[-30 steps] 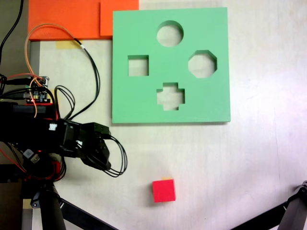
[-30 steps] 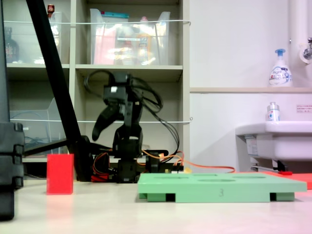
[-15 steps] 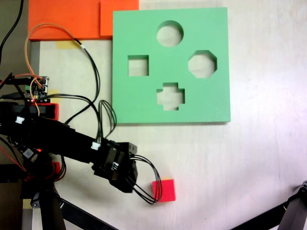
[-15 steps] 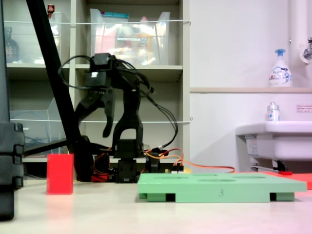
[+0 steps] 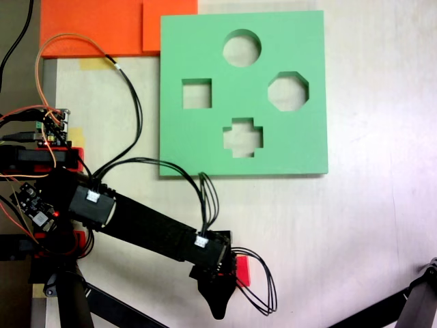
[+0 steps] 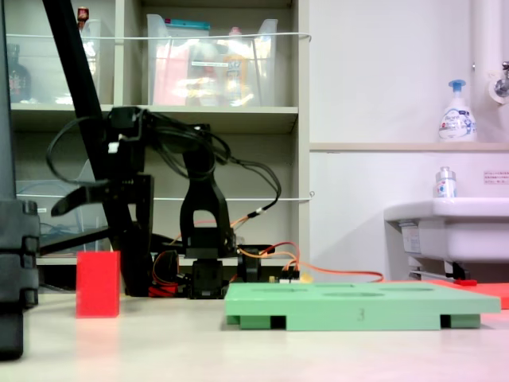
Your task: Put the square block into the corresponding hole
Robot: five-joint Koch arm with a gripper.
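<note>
In the second exterior view the gripper hangs spread wide just above the square block, not touching it. The block stands on the table, well apart from the green board at its 3 o'clock. The board's front edge bears a "3". Its square hole is empty.

Most of the square block is buried under the arm in the first exterior view, only a red sliver sticks out on the right. The gripper is a dark blob there, so no telling how the jaws stand. In the second exterior view the gripper sits in front of the black tripod leg, and the corresponding hole can't be told apart on the edge-on green board.
</note>
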